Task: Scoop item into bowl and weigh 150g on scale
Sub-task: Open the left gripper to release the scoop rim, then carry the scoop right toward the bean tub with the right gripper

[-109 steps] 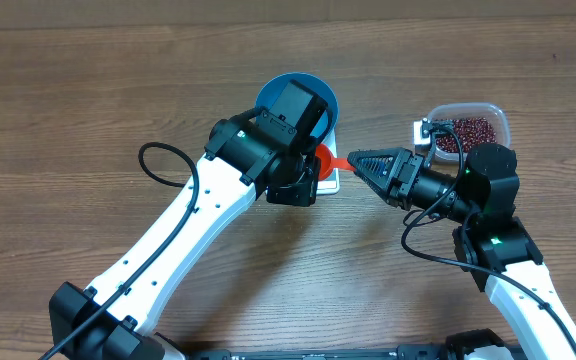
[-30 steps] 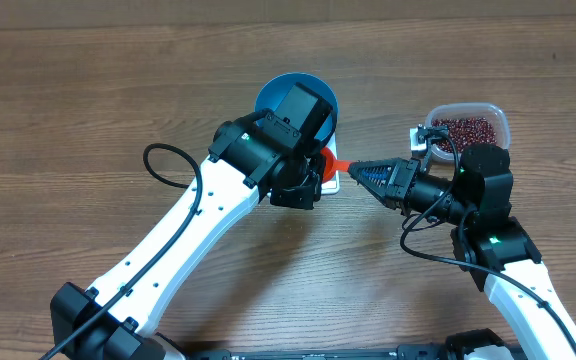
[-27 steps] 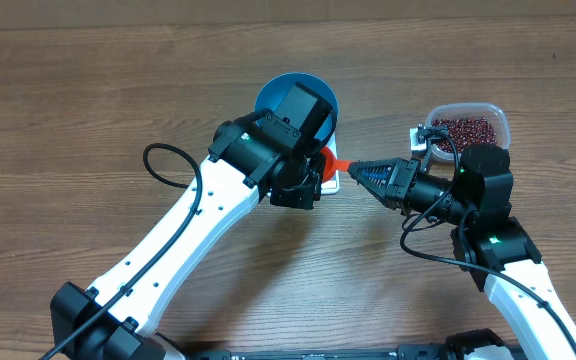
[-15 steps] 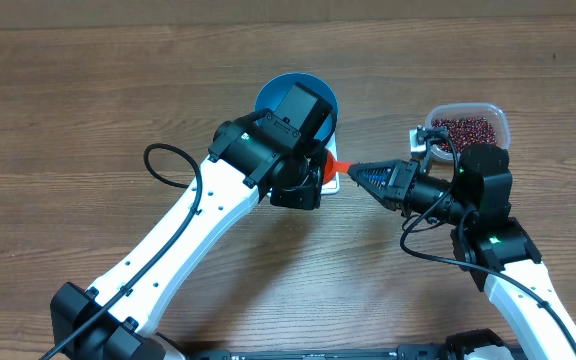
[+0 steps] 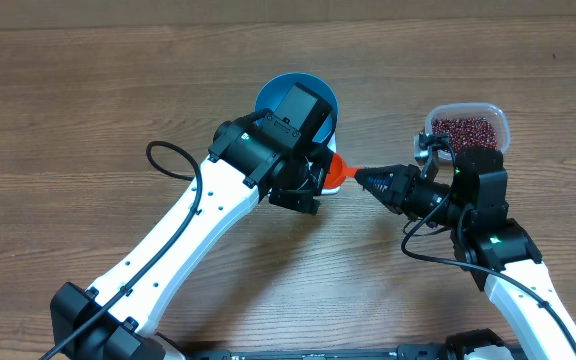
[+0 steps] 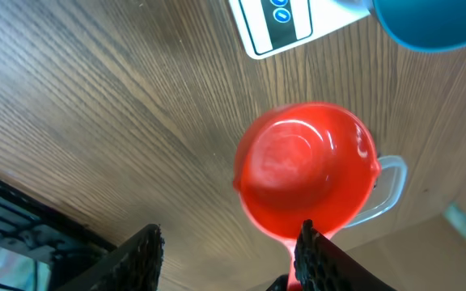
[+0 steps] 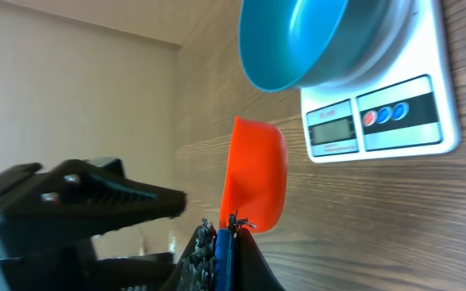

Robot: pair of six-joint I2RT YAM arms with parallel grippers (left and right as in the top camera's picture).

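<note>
— Since one second ago the left gripper (image 6: 229, 238) has opened. Its fingers (image 6: 146, 257) now stand spread, one on each side of the red scoop (image 6: 306, 178). I cannot tell if one of them touches the handle. The right gripper (image 5: 364, 176) has drawn the scoop a little toward its own side, so more of the red cup shows from overhead.

— Who holds the scoop, then?

— The right gripper does. In its wrist view I see its two fingers pressed together on the end of the handle. The cup lies about level, with the hollow turned up. From my left wrist camera the hollow shows plain red.

— And where are the beans?

— The beans (image 5: 463, 130) lie as a heap in the clear tub (image 5: 505, 125) on the table (image 5: 88, 110), just behind the right wrist and well apart from the bowl. The blue bowl (image 5: 268, 95) sits on the white scale (image 7: 395, 113). From overhead my left arm covers most of both. The scoop hangs near the display edge of the scale, above the wood.
</note>
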